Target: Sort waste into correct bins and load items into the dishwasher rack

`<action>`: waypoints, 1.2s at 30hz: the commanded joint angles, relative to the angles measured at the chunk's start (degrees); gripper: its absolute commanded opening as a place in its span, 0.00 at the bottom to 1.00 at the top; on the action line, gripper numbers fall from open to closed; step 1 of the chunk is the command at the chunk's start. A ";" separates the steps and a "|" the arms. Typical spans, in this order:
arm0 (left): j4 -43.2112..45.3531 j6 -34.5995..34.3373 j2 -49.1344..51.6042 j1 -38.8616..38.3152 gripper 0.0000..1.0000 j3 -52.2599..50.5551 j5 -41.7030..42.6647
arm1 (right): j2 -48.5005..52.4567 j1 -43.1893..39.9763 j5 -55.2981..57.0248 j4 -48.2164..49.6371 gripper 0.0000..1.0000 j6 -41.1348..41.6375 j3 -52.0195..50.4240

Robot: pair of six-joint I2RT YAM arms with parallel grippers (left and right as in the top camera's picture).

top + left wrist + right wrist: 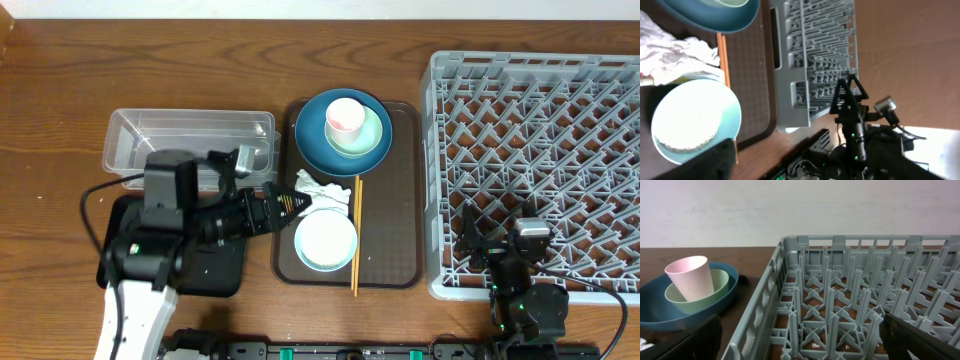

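Observation:
On the brown serving tray, the dark blue plate (318, 145) holds the pale green bowl (370, 136) with the pink cup (345, 118) in it. Below lie the crumpled white tissue (325, 188), a yellow-green wrapper edge (690, 77) under it, the pale blue bowl (326, 240) with white grains, and the chopsticks (355, 235). My left gripper (292, 205) stands open at the tissue's left edge; one finger (715, 160) shows beside the bowl. My right gripper (802, 345) is open over the grey dishwasher rack's (540, 150) front left corner, with nothing in it.
The clear tub (190, 140) stands left of the brown serving tray (400, 200). The black tray (222, 272) lies under my left arm. The rack's upright pegs (860, 295) fill the right wrist view.

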 commanded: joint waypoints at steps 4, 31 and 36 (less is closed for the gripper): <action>-4.17 0.37 1.86 -0.17 0.36 1.05 -11.39 | -0.31 0.50 0.00 -0.24 0.99 -0.26 -0.11; 6.91 -2.03 20.02 -0.13 0.06 -14.34 -63.78 | -0.31 0.50 0.00 -0.22 0.99 -0.26 -0.11; 17.16 -2.01 24.74 -0.13 0.06 -17.29 -63.71 | -0.31 0.50 0.00 -0.22 0.99 -0.26 -0.11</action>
